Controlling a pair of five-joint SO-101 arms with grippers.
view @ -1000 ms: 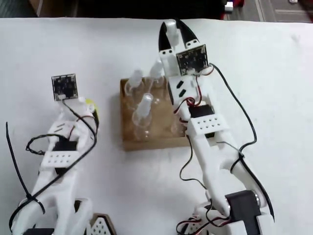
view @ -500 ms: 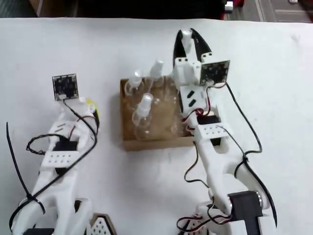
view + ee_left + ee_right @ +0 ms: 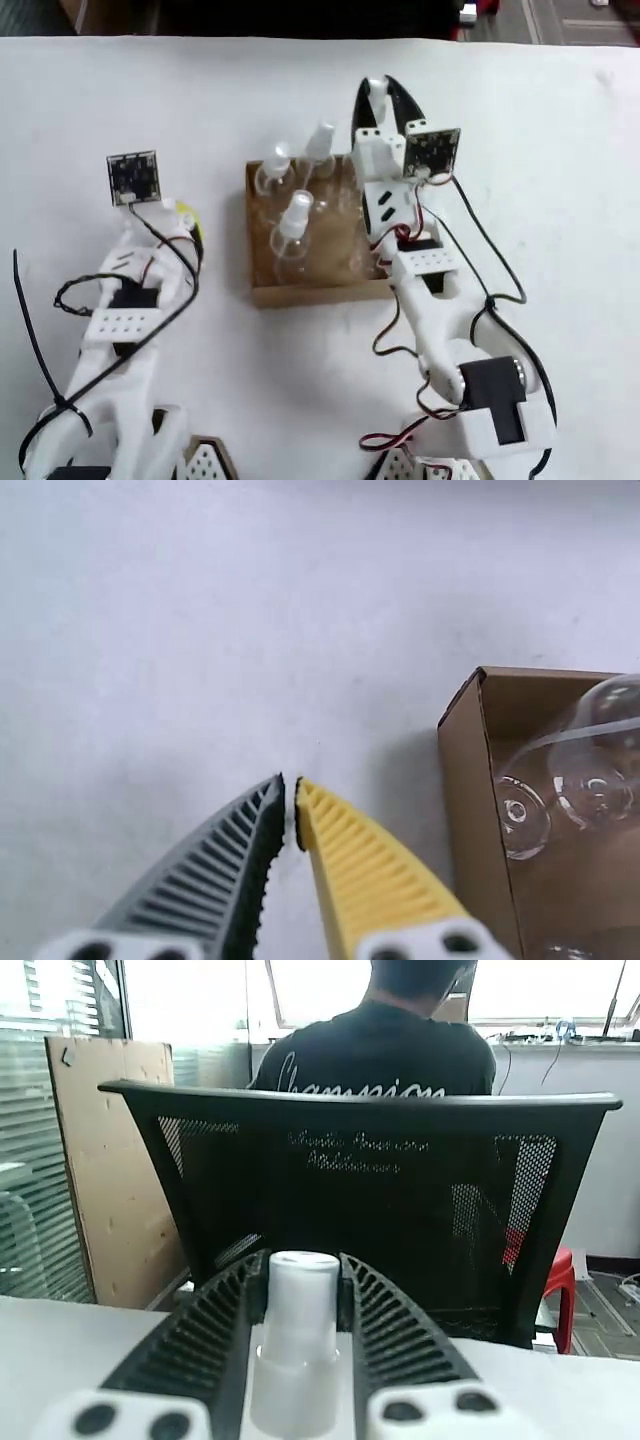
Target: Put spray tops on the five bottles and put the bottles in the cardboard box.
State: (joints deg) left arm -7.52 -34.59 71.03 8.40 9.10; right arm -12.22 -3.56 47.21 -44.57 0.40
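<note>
Left gripper: grey and yellow jaws closed together with nothing between them; tips low over the white table, just beside the left wall of the cardboard box.
Cardboard box: sits between the two arms with its open side up.
Bottles in box: three clear bottles carry white tops, one near the middle and two at the far-left side. More clear glass lies along the right side under the right arm; I cannot tell if those necks are bare.
Right gripper: closed on a white spray top, held upright, one black jaw on each side of it; it sits just past the box's far-right corner.
Step in hand (judged): carry the top to an uncapped neck and seat it.
Doing it well: keep the top vertical, centre it over the neck before lowering, and come straight down. Approach from the right to stay off the capped bottles. The free left gripper could steady the bottle.
Risk: a tilted top may skid off the glass and tip the bottle.
</note>
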